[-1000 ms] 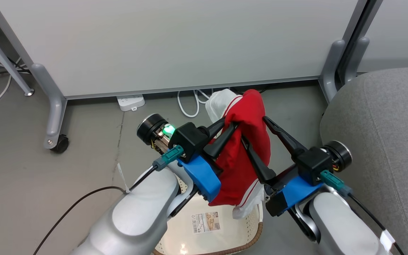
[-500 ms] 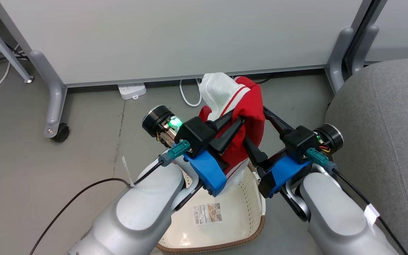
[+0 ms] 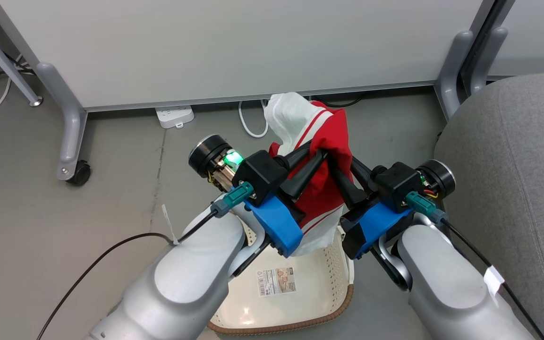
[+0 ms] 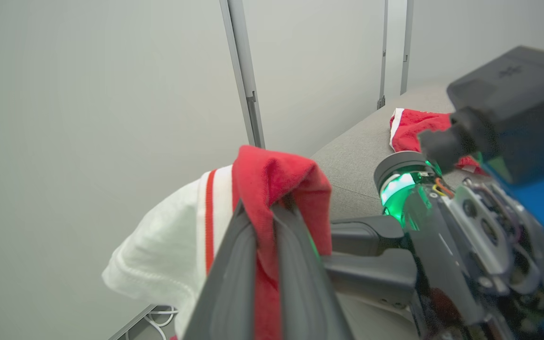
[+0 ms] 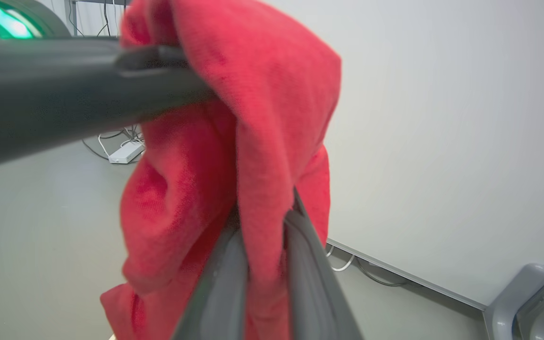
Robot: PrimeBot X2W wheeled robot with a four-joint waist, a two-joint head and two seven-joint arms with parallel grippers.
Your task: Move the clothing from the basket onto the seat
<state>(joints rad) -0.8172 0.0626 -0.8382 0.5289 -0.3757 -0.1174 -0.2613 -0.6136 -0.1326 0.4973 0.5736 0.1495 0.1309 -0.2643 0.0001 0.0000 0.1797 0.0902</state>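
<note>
A red and white piece of clothing [image 3: 319,137] hangs above the cream basket [image 3: 321,283], pinched from both sides. My left gripper [image 3: 318,155] is shut on its red fold from the left, and the left wrist view shows the cloth squeezed between that gripper's [image 4: 265,210] fingers. My right gripper [image 3: 337,161] is shut on the same fold from the right, red cloth [image 5: 253,118] bunched between that gripper's [image 5: 265,222] fingers. The grey seat [image 3: 513,156] lies to the right. Another red garment [image 4: 413,125] rests on the seat [image 4: 361,146].
A white partition panel [image 3: 234,47] on grey legs stands behind the basket, with a castor [image 3: 76,174], a power strip [image 3: 175,115] and cables on the floor. A black cable [image 3: 97,269] trails from my left arm. The basket's printed label [image 3: 276,282] shows inside.
My right gripper, open around the garment a second ago, has shut on it. The garment's lower end has risen higher above the basket. The head camera has shifted slightly.
</note>
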